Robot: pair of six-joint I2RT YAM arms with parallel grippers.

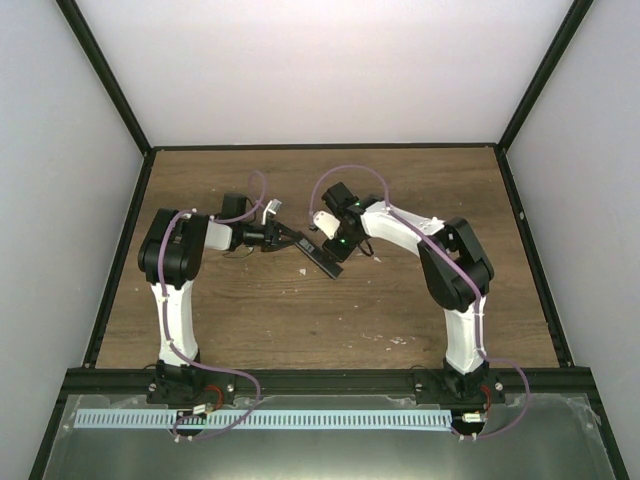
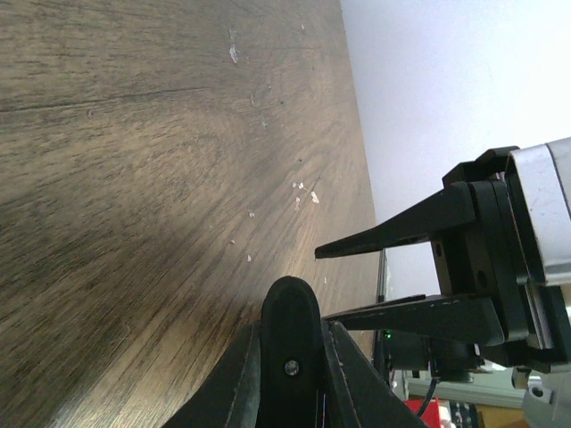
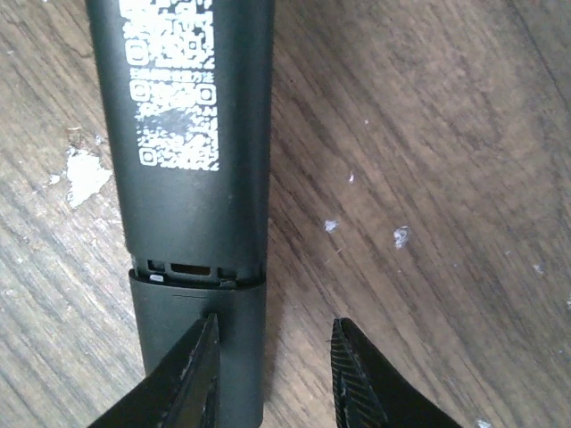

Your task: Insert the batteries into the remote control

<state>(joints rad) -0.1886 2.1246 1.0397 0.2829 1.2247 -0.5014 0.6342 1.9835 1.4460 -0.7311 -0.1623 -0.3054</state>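
Two right jaws hang spread over the black battery cover of the long black plastic remote control, held back-up over the brown wooden surface; my left jaws are closed on the remote's other end; opening step, I judge: next, slide the cover off straight

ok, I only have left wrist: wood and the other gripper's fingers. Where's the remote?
Observer: Top view: the remote control is held diagonally over the table by the left gripper, mid-table, below the right gripper.
Operator: Face up?
Observer: No. Right wrist shows its back, with white QR print and a seam near the end.
Operator: Right gripper gripping it?
Observer: No, open: one finger is above the remote's end, the other above bare wood.
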